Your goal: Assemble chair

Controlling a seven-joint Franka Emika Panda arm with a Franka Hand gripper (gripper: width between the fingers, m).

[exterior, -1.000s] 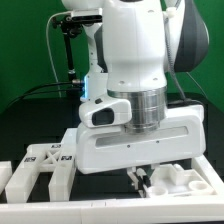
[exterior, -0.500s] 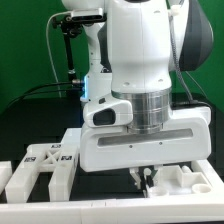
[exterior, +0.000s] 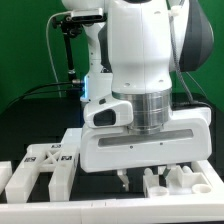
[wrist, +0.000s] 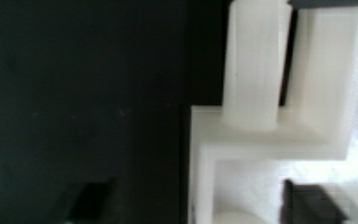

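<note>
End effector (exterior: pixel 135 180) wide, over chair pc (exterior: pixel 180 183)

A green backdrop (exterior: pixel 25 50) rises behind the black tabletop (exterior: pixel 40 115).

The white arm (exterior: pixel 140 50) points straight down with its wrist vertical, the broad gripper (exterior: pixel 136 180) hanging low, level and square, its two dark fingers (wrist: pixel 314 200) spread wide apart, clasping nothing
</note>
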